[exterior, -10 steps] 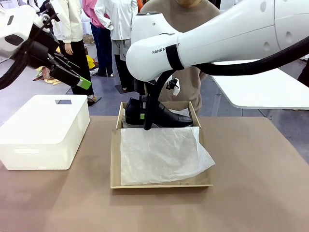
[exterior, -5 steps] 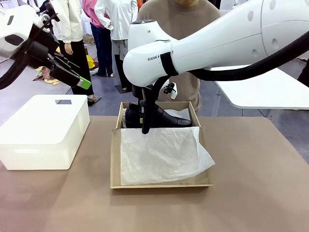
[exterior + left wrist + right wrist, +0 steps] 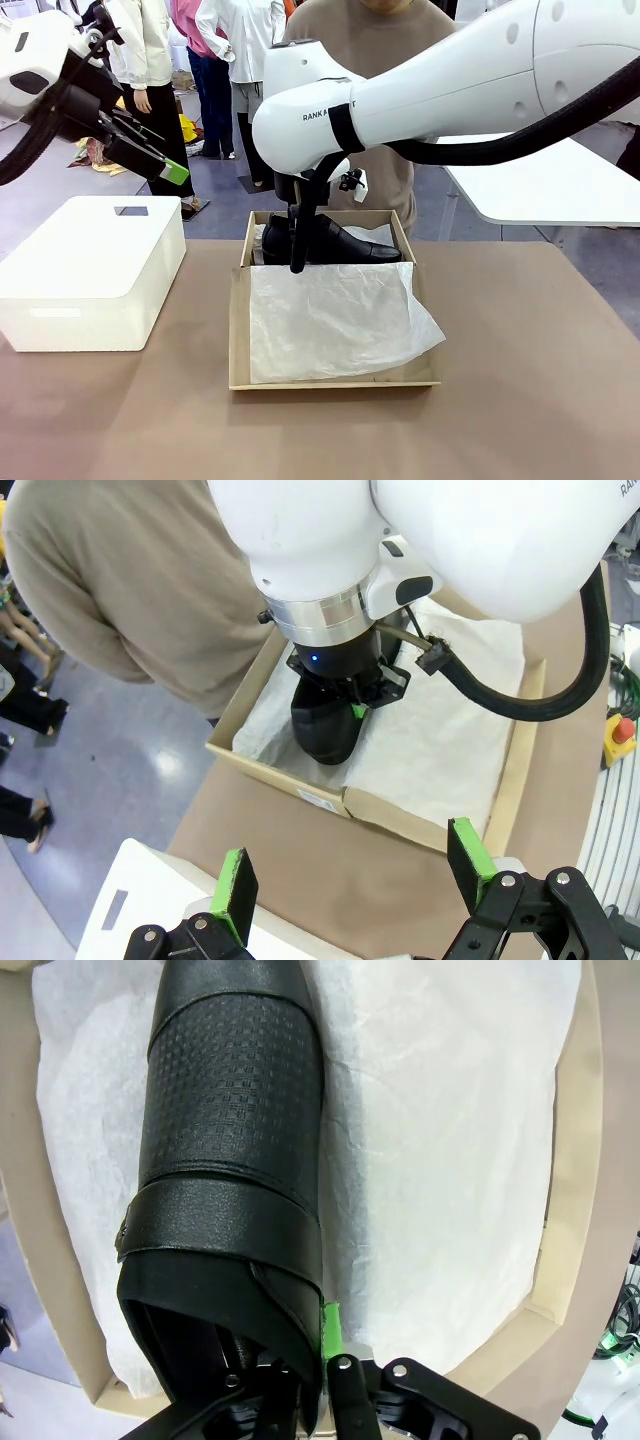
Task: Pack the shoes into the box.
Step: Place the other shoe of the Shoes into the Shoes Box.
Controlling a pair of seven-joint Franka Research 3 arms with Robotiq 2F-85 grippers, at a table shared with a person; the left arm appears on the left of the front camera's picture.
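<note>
Front view: the right arm's wrist and cable hide much of the right gripper point(image 3: 296, 232) and part of the ankle of the black shoe point(image 3: 355, 248). Right wrist view: the jaws are clenched on the shoe's heel collar. Compared with a second earlier, the shoe sits lower and level inside the cardboard box point(image 3: 404, 228), with bare tissue paper point(image 3: 440, 1140) alongside. The left gripper point(image 3: 150, 160) hangs released above the white bin point(image 3: 90, 270).

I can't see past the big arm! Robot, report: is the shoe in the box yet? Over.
Right fingers shut on shoe, at its rim. Shoe down inside box, on tissue. Left fingers open, up high. Nothing blocking.
</note>
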